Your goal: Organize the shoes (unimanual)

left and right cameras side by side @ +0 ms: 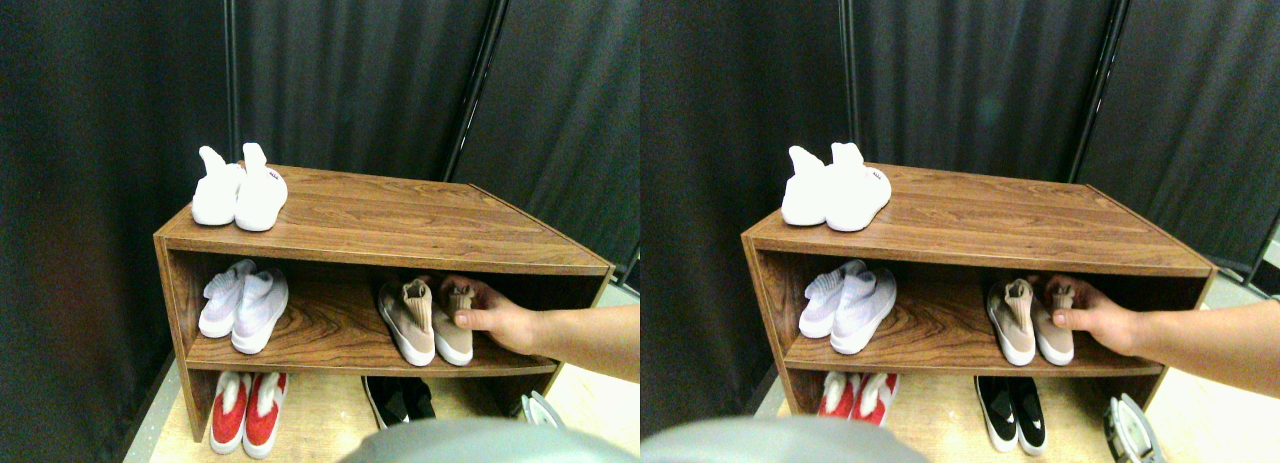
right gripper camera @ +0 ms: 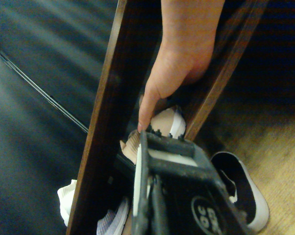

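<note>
at the far left, a white pair [left and right cameras side by side: 240,188] stood on top of the wooden shelf [left and right cameras side by side: 400,223], a pale lilac-white pair [left and right cameras side by side: 243,305] sat on the middle board below it, and a red-and-white pair [left and right cameras side by side: 247,411] rested on the floor underneath. further right on that middle board stood the tan-beige knit pair [left and right cameras side by side: 425,321], toes toward me, the two shoes touching. a person's hand [left and right cameras side by side: 500,318] had reached in from the right and gripped the right-hand tan shoe at its collar. below, on the floor, lay the low black pair [left and right cameras side by side: 400,398].

i judged the main risk to be moving while that hand was inside the shelf: my gripper [left and right cameras side by side: 540,411] sat low at the lower right, just outside the shelf, and any reach toward the tan pair could strike the person's fingers or the shelf's edge. the tan shoes might also be shifted by the hand, so an approach planned now could miss.

as for my jaws, i could not tell how far they stood open; in the wrist view only the dark frame showed, and nothing plainly sat in it.
</note>
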Controlling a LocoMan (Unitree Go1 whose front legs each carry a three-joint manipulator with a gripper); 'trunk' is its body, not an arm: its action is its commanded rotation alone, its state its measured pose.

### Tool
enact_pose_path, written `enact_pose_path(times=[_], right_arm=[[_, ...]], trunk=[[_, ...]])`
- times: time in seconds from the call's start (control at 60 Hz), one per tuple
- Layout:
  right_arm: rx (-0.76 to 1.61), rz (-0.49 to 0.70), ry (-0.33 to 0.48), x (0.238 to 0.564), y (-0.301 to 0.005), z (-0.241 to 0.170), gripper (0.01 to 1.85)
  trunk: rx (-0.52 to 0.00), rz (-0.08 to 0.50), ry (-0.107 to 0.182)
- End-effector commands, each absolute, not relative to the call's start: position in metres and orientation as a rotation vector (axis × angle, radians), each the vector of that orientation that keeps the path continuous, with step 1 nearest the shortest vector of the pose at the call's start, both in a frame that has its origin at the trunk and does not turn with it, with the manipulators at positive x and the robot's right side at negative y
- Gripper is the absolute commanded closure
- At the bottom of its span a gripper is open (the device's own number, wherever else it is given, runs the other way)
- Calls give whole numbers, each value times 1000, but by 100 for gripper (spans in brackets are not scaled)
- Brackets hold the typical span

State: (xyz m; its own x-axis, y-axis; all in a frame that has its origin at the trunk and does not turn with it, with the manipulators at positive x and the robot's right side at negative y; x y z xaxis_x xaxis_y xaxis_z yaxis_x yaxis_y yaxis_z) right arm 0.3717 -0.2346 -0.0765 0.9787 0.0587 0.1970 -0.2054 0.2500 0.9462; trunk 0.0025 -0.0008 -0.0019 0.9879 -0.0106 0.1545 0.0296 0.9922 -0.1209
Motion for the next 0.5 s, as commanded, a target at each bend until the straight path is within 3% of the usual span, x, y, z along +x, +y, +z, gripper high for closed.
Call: enact_pose_path(times=[0.017,0.5], right_arm=[[1319,204,-155,370,-229,-71,180],[1316,205,-158,364,-226,-70,180]], trunk=[[-139,-8,-172],[-121,-24,-159]])
